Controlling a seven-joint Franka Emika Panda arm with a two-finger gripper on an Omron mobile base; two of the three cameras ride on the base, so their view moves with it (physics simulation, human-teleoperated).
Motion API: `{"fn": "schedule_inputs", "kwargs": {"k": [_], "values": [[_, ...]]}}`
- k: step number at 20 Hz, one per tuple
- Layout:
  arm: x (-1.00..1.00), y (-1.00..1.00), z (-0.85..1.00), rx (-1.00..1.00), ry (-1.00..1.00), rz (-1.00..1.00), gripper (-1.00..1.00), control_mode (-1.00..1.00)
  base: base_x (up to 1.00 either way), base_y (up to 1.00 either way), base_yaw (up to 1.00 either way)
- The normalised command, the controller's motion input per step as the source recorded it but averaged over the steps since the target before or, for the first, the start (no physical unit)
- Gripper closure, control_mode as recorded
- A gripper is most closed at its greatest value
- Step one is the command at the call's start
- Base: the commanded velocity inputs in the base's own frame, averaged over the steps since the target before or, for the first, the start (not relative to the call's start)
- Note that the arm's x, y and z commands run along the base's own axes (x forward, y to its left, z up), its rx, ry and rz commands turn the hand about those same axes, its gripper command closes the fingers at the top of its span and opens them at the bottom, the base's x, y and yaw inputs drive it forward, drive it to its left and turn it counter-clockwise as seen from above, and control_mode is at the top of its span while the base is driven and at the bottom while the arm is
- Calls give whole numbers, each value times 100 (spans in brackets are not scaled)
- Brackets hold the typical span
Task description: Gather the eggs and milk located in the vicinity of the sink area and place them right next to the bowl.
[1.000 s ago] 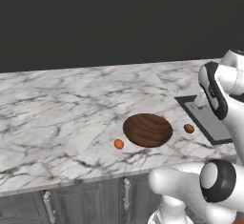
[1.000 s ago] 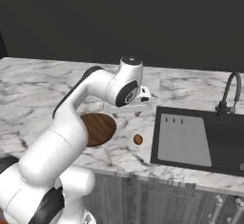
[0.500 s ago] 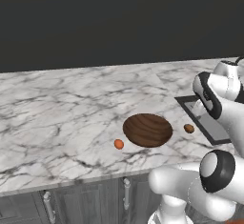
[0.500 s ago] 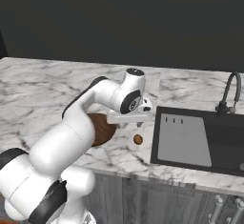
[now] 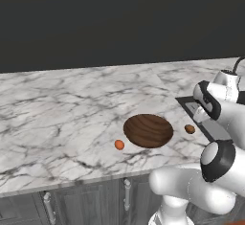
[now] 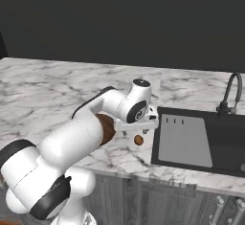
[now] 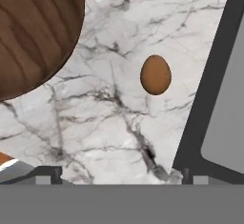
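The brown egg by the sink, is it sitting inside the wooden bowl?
No, the brown egg lies on the marble counter, apart from the bowl and the sink.

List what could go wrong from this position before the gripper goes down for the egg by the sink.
1. The brown egg lies loose on the marble between the bowl and the sink rim; a glancing touch could roll it, perhaps into the basin.
2. It sits off-centre of the open gripper, so a straight descent may miss.
3. The bowl is close; a finger might clip its edge.
4. No milk carton is in view, so that part may be overlooked.
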Motion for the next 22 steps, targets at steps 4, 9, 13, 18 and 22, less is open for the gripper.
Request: {"fn": "schedule_inputs", "kwargs": {"k": [4,9,13,18,22], "values": [[24,-12,-25,0,0,0,-100,-100,0,0,0],[13,0,-11,0,0,0,-100,-100,0,0,0],[16,0,-20,0,-3,0,-100,-100,0,0,0],[18,0,-31,0,-7,1,-100,-100,0,0,0],[24,8,-29,0,-11,5,-100,-100,0,0,0]]}}
